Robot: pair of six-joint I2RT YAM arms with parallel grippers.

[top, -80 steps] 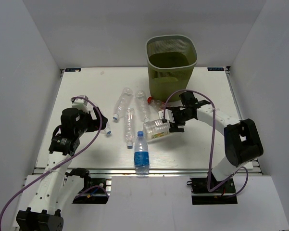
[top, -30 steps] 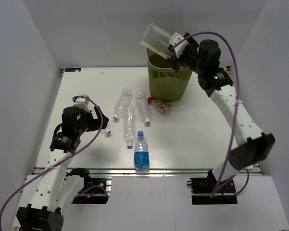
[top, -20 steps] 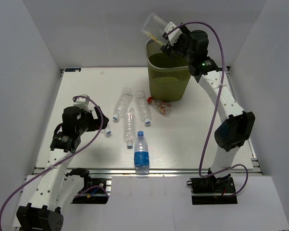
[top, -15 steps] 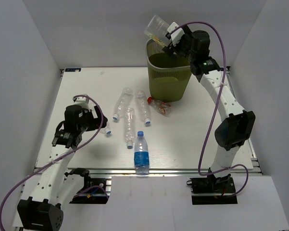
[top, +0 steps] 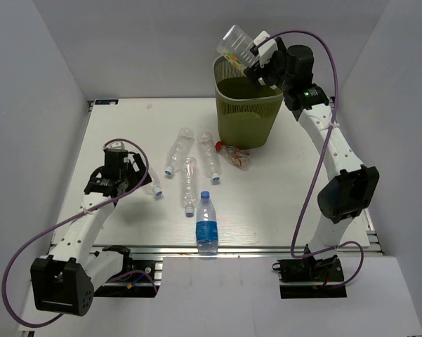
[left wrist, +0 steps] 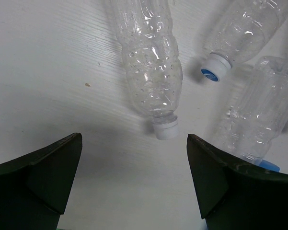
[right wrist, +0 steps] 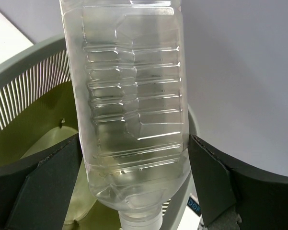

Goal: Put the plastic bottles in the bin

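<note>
A: Right arm has swung up; wide bottle now hangs over the rim of the bin, neck down.
B: Gripped?
A: Right gripper flanks it, pinching it. Left gripper gapes empty above a white-capped bottle lying neck toward it.

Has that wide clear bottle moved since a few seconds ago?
Yes. The wide bottle rose from the table in front of the bin to above its rim.
</note>
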